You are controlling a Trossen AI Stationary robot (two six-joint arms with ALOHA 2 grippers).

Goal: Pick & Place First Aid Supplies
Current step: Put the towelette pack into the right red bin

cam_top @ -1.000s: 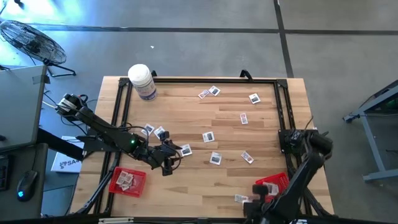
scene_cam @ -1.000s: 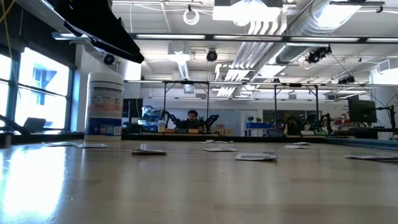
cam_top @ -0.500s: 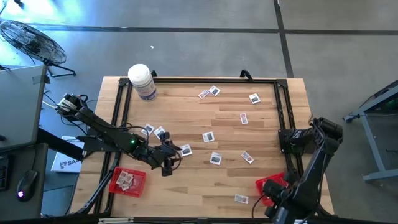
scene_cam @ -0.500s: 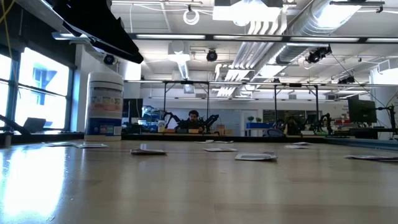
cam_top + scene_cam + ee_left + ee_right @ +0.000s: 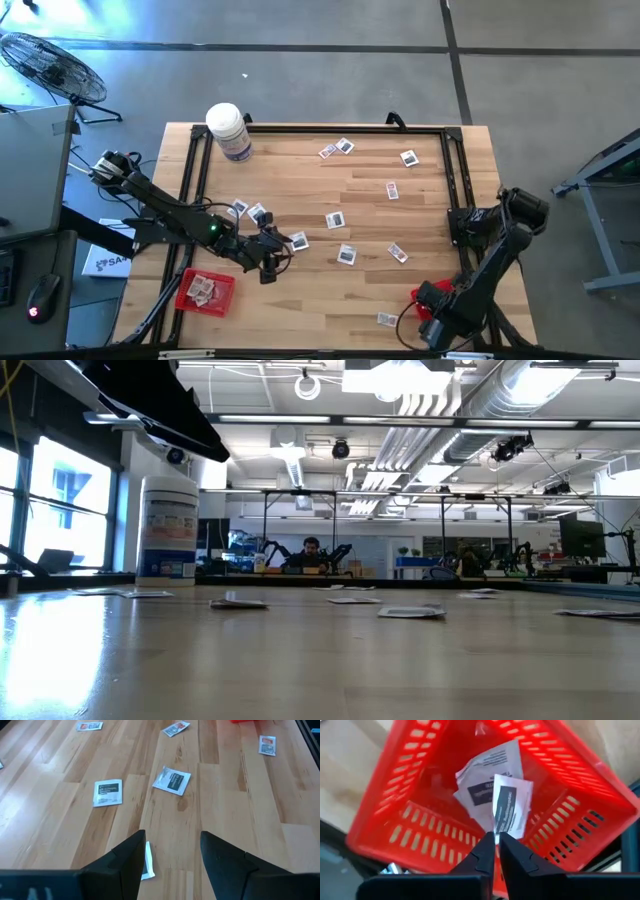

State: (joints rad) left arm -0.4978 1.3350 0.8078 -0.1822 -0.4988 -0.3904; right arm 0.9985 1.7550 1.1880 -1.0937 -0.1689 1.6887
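Holding a packet [image 5: 511,809] over the right red tray [image 5: 415,827]
Right tool [image 5: 496,851] pinches its lower edge, one more packet lies inside. Left tool [image 5: 171,851] half open above a packet [image 5: 147,863] mid-tabletop [image 5: 300,300]; others scattered, some in left tray [image 5: 205,290].

The wooden counter [image 5: 300,300] carried small white packets [image 5: 335,221] scattered across its middle and far part. A white bottle [image 5: 229,131] stood at the far left corner. A red tray [image 5: 204,291] holding a few packets sat near the near left corner, and another red tray [image 5: 437,298] lay at the near right corner under the right arm. The left gripper [image 5: 268,260] hovered over the counter beside a packet [image 5: 298,241], left of centre. The right gripper [image 5: 432,310] hung over the right tray.
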